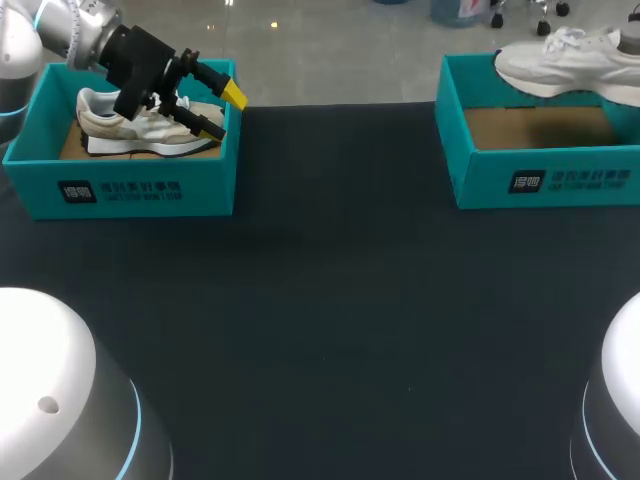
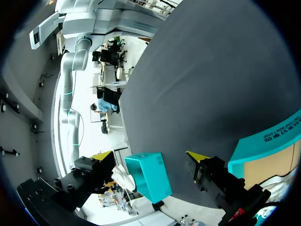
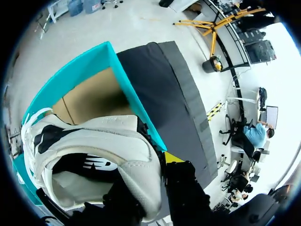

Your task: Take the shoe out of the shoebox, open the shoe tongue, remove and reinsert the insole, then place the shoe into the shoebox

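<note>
A white shoe (image 1: 560, 62) hangs above the right teal shoebox (image 1: 545, 180), held at its heel by my right gripper (image 1: 630, 40) at the view's far edge. In the right wrist view that gripper (image 3: 150, 169) is shut on the heel collar of the shoe (image 3: 94, 141), one finger inside and one yellow tip outside. The shoebox's (image 3: 80, 66) brown floor lies bare beneath it. My left gripper (image 1: 222, 110) stands open over the toe end of a cream shoe (image 1: 140, 125), which lies in the left shoebox (image 1: 130, 190). The left gripper (image 2: 149, 157) has nothing between its yellow tips.
Dark cloth covers the table (image 1: 330, 300) between the two boxes. In the left wrist view the right shoebox (image 2: 148, 176) shows across the table, and the left shoebox's wall (image 2: 268, 141) is close beside one finger.
</note>
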`<state>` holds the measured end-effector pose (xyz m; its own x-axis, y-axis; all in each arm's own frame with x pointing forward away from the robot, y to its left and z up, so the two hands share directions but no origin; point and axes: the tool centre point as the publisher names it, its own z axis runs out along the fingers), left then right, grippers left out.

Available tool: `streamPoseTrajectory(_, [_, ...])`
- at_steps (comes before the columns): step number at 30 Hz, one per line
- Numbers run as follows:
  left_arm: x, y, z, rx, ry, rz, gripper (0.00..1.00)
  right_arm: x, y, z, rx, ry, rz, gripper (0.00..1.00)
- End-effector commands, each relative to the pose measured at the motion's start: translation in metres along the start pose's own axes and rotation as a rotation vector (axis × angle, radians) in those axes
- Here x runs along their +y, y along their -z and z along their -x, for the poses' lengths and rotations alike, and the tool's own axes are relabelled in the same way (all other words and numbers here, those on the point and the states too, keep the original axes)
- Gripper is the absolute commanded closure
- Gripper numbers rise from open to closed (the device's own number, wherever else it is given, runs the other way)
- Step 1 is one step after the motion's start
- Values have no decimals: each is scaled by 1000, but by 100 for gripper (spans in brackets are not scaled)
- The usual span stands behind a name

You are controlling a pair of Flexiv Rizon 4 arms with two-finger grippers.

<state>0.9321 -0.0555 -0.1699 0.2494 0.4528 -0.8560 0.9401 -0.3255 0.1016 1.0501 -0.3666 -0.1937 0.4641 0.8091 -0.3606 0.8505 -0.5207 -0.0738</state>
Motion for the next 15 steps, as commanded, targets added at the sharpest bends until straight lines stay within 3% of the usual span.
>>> streamPoseTrajectory(1, [0,1,0,3,0,-1,0,7,5,-3,-8,-95,-93,100])
streamPoseTrajectory(6, [0,1,0,3,0,-1,0,4,1,-12,67,32,-73,100])
streamPoseTrajectory(15, [0,1,0,3,0,-1,0,-2,-5,-12,59,147,-12,100])
